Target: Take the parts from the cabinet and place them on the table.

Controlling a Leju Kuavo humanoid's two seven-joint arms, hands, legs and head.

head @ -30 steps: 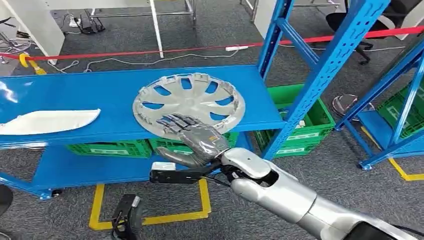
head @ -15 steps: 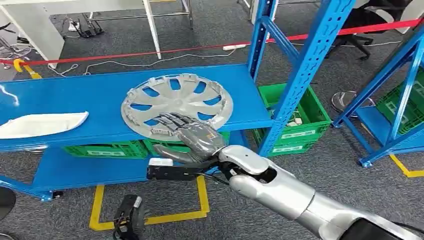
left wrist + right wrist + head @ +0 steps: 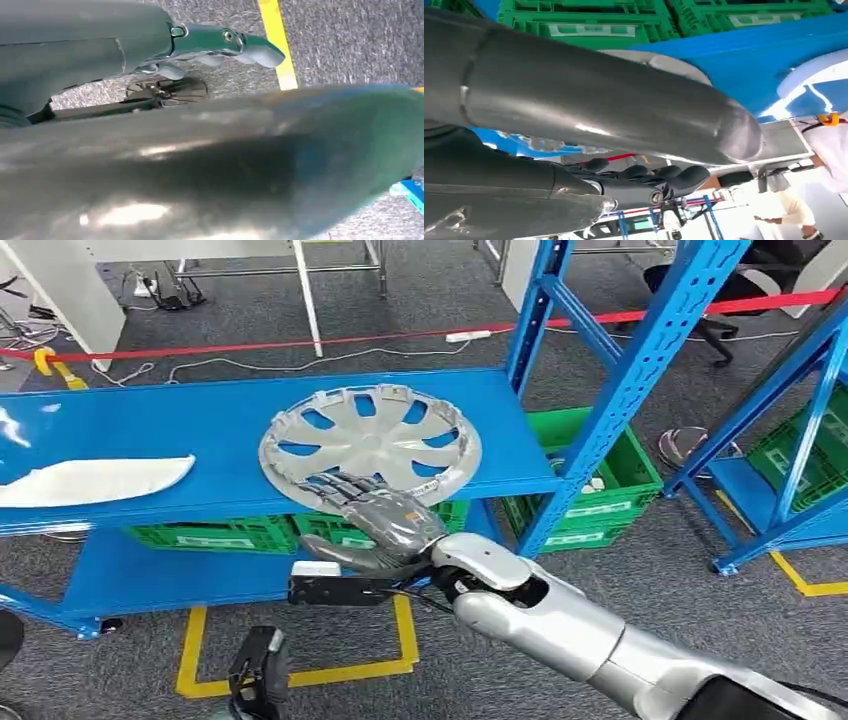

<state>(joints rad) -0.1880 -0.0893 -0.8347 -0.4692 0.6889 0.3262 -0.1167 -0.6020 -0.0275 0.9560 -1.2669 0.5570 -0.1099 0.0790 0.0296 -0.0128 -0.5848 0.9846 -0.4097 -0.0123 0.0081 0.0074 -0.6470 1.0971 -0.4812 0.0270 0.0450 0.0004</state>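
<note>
The right robot hand (image 3: pixel 385 520) lay over the near rim of the hubcap (image 3: pixel 370 445), hiding that stretch of rim — whether its fingers gripped it could not be told. The white part (image 3: pixel 95 481) on the shelf (image 3: pixel 200 420) was cut off by the picture's left edge. In the left wrist view a blurred grey thumb (image 3: pixel 210 165) hid most of the floor, and the left robot hand (image 3: pixel 220 45) showed its side and fingers — its state was unclear.
</note>
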